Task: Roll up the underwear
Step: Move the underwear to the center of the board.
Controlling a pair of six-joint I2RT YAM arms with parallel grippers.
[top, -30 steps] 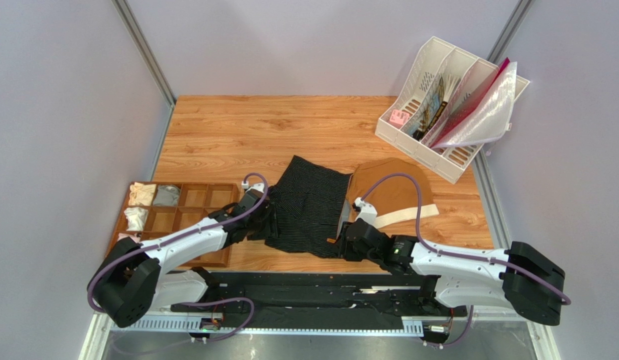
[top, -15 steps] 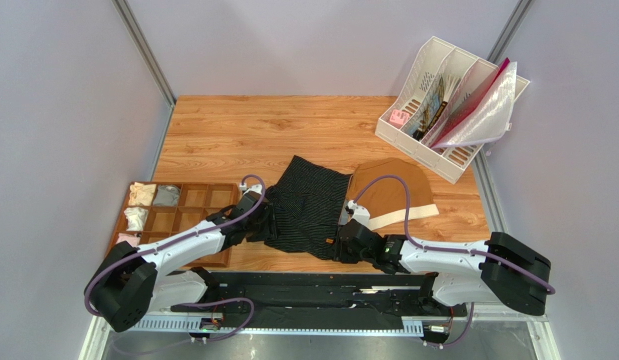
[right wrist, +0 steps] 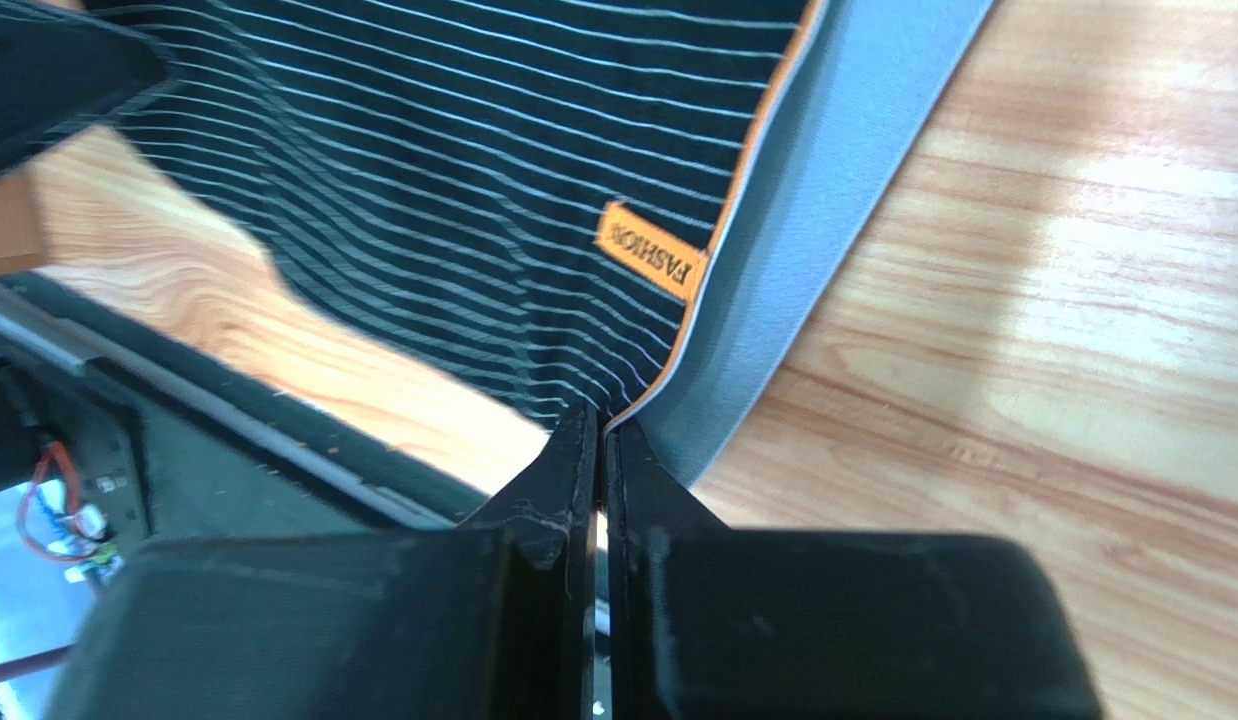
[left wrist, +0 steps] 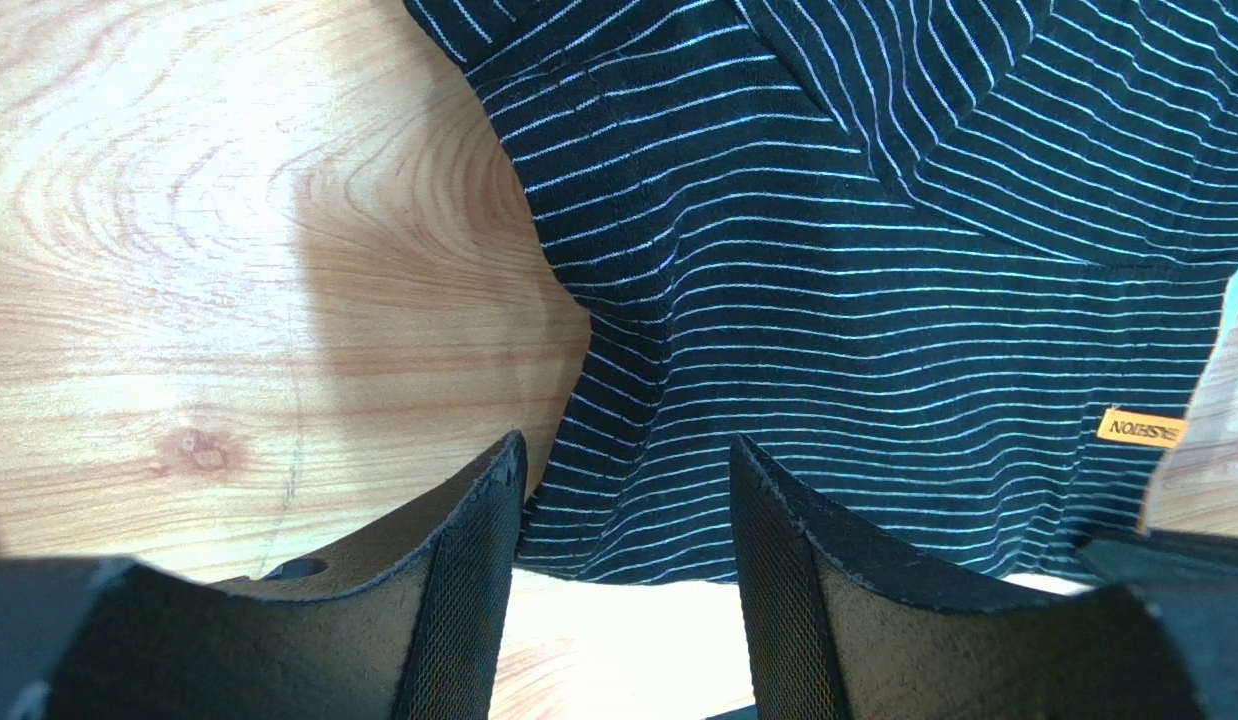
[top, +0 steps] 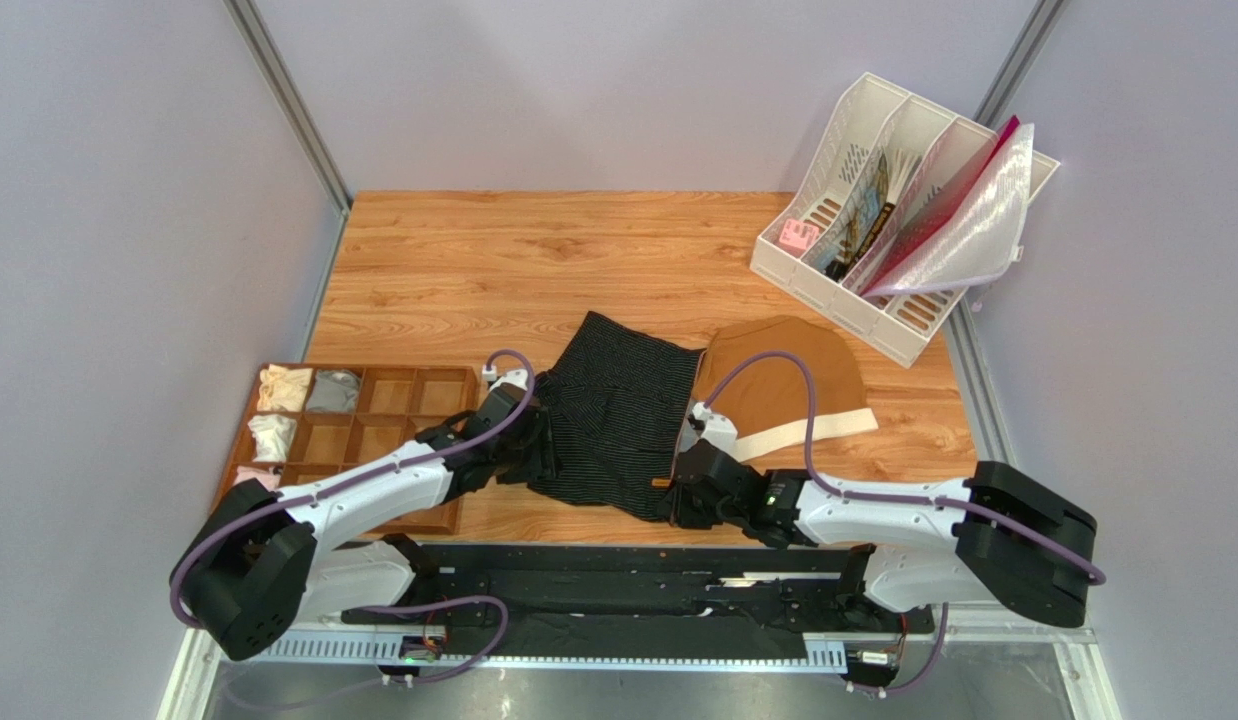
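While grey walls (top: 655, 90) enclose the wood-grain table (top: 475, 255), the underwear (top: 618, 405), soft black pinstriped cloth, lies just right of the wooden tray (top: 388, 393). Your left fingers (left wrist: 460, 600) are spread over its tray-side edge; your right fingers (right wrist: 550, 510) are pressed together at its near right corner.

Landmark: underwear (top: 618, 413) | behind it: bare table (top: 505, 255), free passage | left of it: compartment tray (top: 370, 369), walls obstruct | right, just beside: brown briefs (top: 791, 375) | far right behind: file rack (top: 821, 278), tall | near corners: my left gripper (top: 538, 446), my right gripper (top: 685, 483) occupy
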